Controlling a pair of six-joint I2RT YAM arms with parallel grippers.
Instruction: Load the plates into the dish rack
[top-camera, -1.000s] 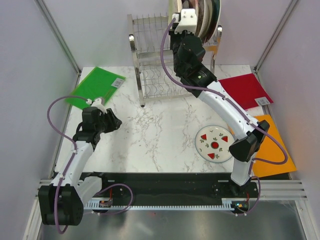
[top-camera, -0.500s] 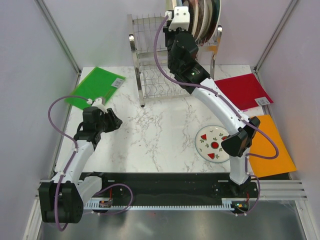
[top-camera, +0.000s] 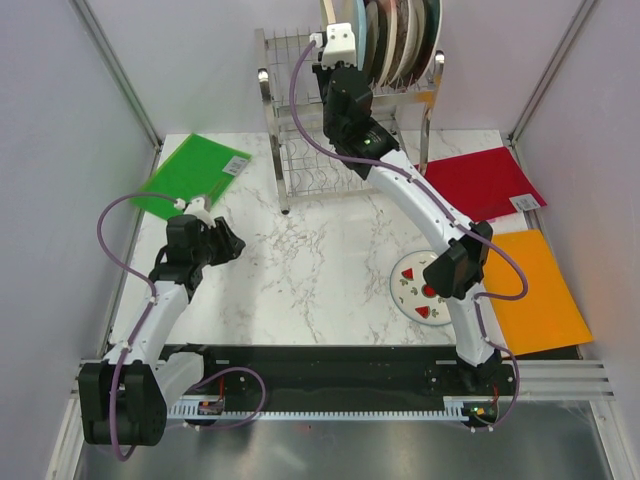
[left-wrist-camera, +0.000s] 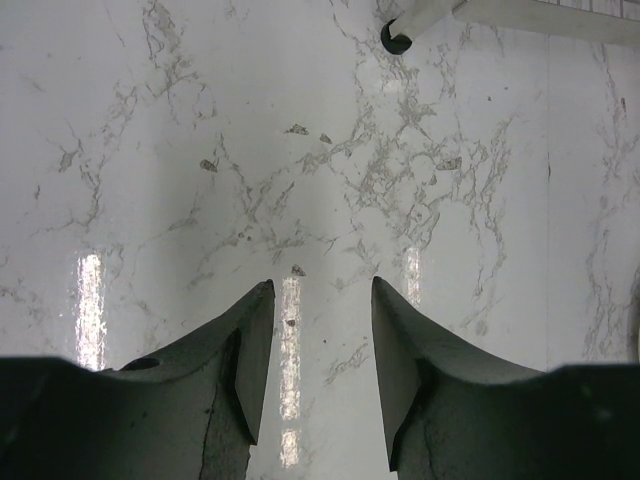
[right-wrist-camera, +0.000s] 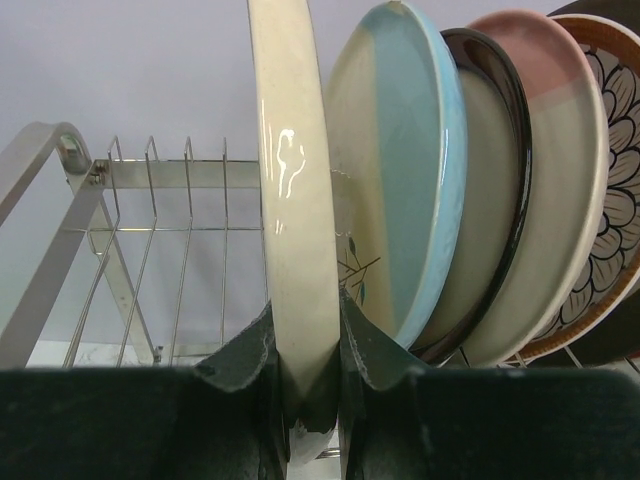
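The cream plate (right-wrist-camera: 290, 200) stands on edge at the rack's (right-wrist-camera: 150, 230) top tier, just left of the blue plate (right-wrist-camera: 400, 170), and your right gripper (right-wrist-camera: 305, 350) is clamped on its lower rim. Over the past second the right arm has carried it leftward along the tier, away from the stacked plates and toward the free wires. I'd judge you are lining up the next free slot. It is not seated yet, since the wrist view does not show the rim between the wires. Lower it straight, because the blue plate is close enough to clip.

One plate is left on the desk (top-camera: 300, 260): the watermelon plate (top-camera: 410, 285), now partly under the right arm's elbow, which has slid over it. That one comes next.

Your left gripper (left-wrist-camera: 315, 330) hasn't moved. It hovers half-open and empty over bare marble, near the green mat (top-camera: 190, 172).
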